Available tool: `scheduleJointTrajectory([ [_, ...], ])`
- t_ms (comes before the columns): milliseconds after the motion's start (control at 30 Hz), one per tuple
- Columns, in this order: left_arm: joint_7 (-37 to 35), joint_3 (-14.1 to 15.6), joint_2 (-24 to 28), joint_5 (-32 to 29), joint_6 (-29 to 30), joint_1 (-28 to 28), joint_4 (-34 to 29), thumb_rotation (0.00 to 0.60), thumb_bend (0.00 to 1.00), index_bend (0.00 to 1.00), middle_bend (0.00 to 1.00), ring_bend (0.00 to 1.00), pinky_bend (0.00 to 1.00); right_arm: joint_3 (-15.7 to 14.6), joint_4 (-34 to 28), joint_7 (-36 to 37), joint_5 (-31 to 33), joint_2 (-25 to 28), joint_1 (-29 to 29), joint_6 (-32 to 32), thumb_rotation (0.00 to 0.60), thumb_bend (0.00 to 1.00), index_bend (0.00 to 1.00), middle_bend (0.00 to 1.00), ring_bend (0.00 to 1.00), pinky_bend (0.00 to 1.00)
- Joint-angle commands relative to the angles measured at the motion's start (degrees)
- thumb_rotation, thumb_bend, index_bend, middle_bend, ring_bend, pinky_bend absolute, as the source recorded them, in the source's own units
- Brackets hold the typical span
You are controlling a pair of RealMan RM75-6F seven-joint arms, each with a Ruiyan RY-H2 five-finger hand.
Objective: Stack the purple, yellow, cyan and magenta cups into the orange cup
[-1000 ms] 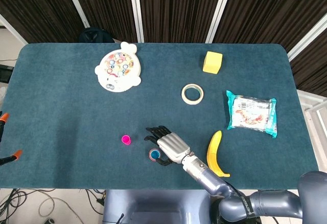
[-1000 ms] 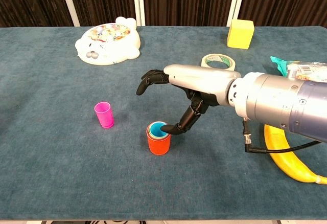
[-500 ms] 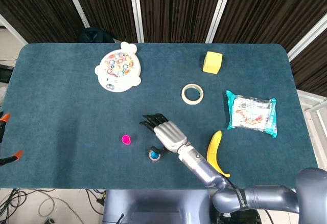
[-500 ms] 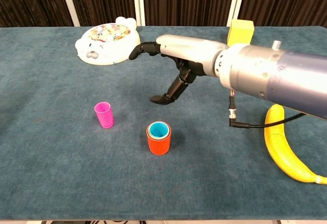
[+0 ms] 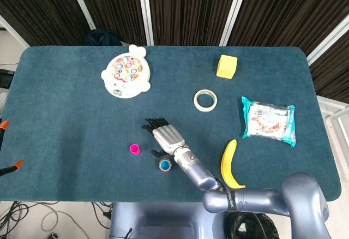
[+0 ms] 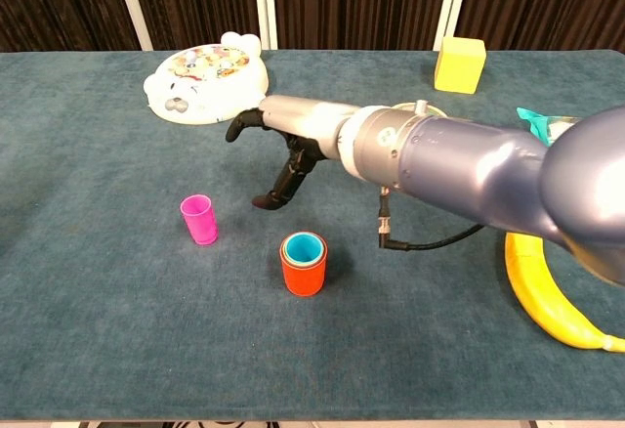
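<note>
On the teal felt table, the orange plastic cup already nests a cyan cup, the small magenta cup stands apart to its left, unstacked, while the right hand hovers empty, fingers apart.

Bright, even overhead light w/ soft shadows, sharp focus (chest view slightly wide-angle).

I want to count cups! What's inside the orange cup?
Inside the orange plastic cup a cyan cup shows, with a yellowish rim just around it. Anything nested deeper is hidden.
</note>
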Motion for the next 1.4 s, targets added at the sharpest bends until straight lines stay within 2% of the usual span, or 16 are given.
scheduleJointTrajectory([
  [33,-0.1,0.0,0.0,0.0,-0.1,0.0,0.0,0.600,0.00,0.00,0.00,0.00,0.05,-0.4,0.8,-0.4,-0.1,-1.3,0.6,0.2,0.600,0.38,0.20,0.00,0.00,0.01],
  [767,-0.3,0.1,0.0,0.0,-0.5,-0.2,0.1,0.600,0.00,0.00,0.00,0.00,0.05,0.2,7.2,-0.7,0.6,-7.4,2.9,0.5,0.600,0.38,0.33,0.00,0.00,0.01],
  [1400,-1.0,-0.1,0.2,-0.2,-0.5,-0.2,0.2,0.600,0.00,0.00,0.00,0.00,0.05,1.0,9.6,-1.6,0.6,-10.2,4.4,0.6,0.600,0.38,0.37,0.00,0.00,0.01],
])
